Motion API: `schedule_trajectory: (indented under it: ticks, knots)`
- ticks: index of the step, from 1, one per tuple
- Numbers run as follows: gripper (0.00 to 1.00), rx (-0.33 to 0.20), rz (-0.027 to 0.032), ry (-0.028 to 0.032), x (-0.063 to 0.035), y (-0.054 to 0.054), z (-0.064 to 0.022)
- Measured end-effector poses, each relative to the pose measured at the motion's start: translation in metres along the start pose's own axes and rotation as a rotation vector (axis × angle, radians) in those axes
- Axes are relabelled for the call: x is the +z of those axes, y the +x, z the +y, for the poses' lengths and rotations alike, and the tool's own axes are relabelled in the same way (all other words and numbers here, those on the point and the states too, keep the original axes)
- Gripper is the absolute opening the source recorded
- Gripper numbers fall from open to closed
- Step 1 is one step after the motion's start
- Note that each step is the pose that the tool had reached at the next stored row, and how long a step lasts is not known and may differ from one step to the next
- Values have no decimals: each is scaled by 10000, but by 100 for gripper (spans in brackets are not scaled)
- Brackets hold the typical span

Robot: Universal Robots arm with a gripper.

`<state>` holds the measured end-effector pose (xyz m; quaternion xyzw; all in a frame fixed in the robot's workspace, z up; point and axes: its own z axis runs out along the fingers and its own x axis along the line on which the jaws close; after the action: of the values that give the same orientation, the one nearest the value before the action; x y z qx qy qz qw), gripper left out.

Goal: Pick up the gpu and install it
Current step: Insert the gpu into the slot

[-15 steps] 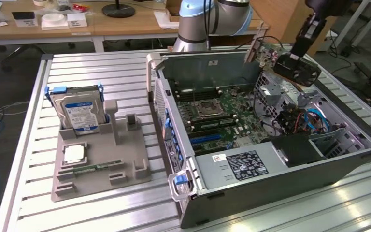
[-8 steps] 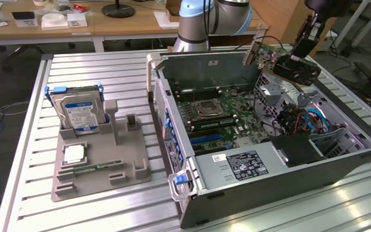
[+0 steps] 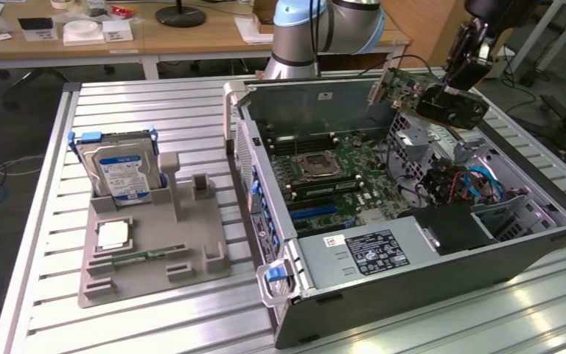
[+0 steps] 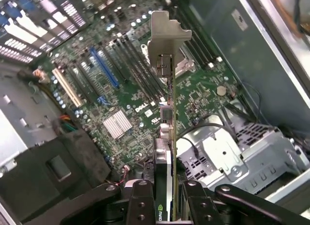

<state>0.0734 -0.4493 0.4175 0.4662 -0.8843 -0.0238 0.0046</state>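
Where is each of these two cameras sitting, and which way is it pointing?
Exterior view: off the arm, high over the table, looking down into the open computer case; the arm and gripper show.
Wrist view: on the wrist, looking past the gripper's fingers down at the motherboard.
Shared: the gpu held in the gripper, and the motherboard.

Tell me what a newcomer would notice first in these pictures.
The open computer case lying on the slatted table, its green motherboard exposed, draws the eye first. Above its far corner the gripper holds a graphics card. At the exterior view's left, a hard drive stands in a grey holder.
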Motion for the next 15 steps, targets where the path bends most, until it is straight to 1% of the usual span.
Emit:
schedule_trajectory:
  ticks: [7, 15]
  knots:
    - [27, -1056, 49, -15, 28, -6, 3]
    - [27, -2041, 93, -29, 63, -25, 15]
